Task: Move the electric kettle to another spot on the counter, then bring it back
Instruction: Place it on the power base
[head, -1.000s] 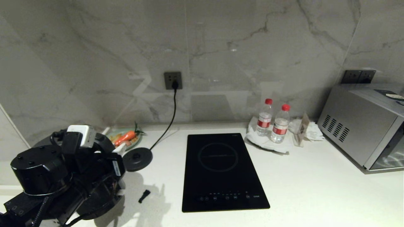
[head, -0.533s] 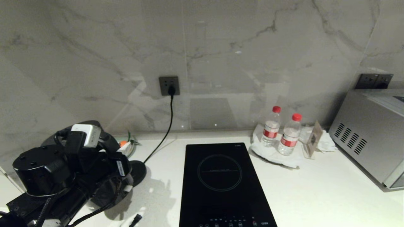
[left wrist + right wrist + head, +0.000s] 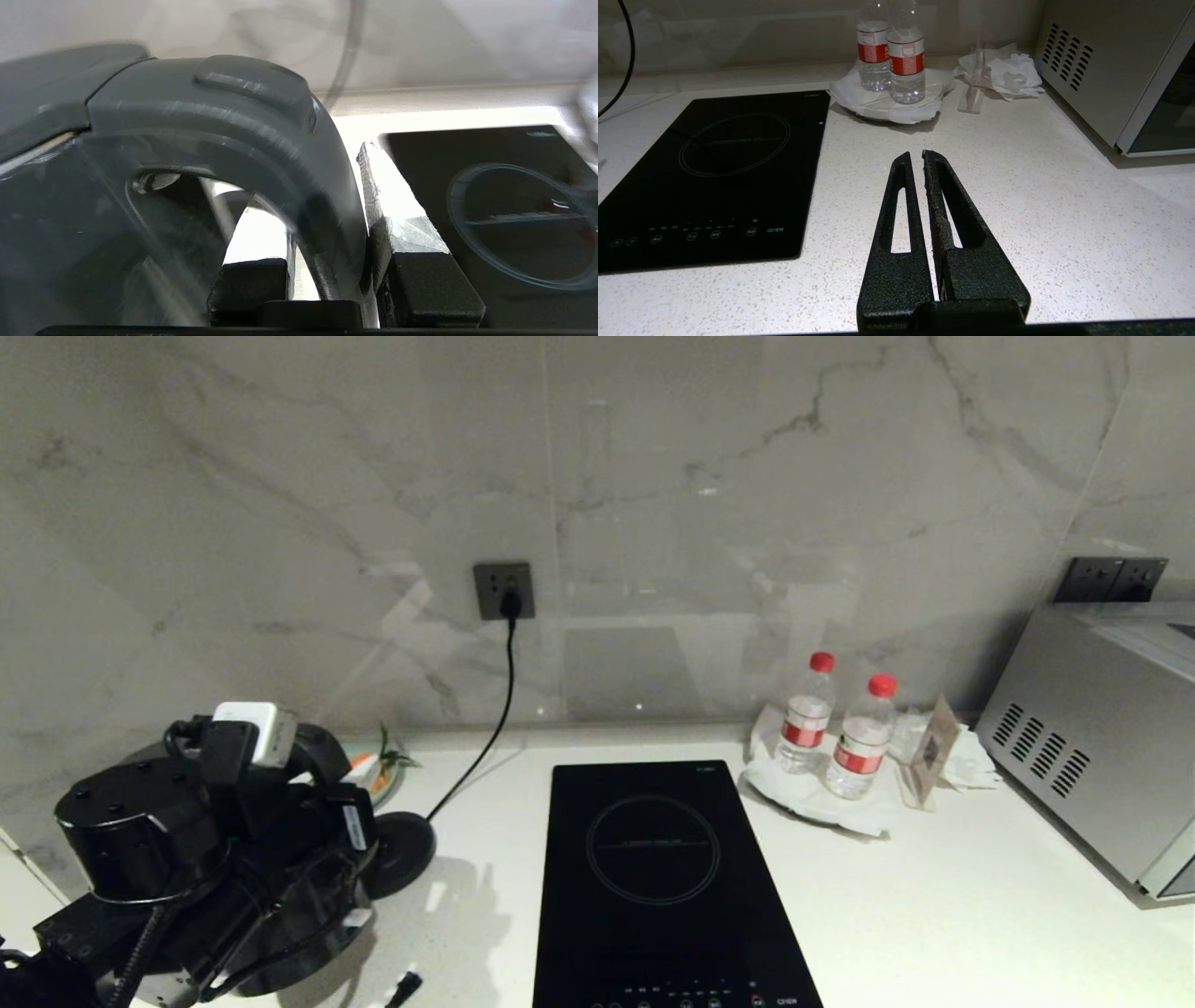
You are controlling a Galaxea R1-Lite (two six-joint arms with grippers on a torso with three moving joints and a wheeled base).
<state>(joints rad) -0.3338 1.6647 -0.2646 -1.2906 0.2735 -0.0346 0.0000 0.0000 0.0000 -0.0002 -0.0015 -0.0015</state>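
The tall glossy black electric kettle (image 3: 280, 896) is held upright at the white speckled table's (image 3: 934, 915) left end, its loop handle pinched between the left gripper's (image 3: 369, 224) jaws; the right gripper's (image 3: 920, 161) jaws are pressed together, well apart.

The induction hob (image 3: 665, 887) lies flat on the white counter (image 3: 952, 915). Left of the hob sits a round black base disc (image 3: 403, 851), its cord (image 3: 495, 709) rising to a wall socket (image 3: 504, 590) above the hob. Further left of the hob, the left arm (image 3: 187, 868) stands over the electric kettle (image 3: 308, 756), largely hiding it. Right of the hob stand two red-capped water bottles (image 3: 836, 728), and beyond them a silver microwave (image 3: 1092, 756).
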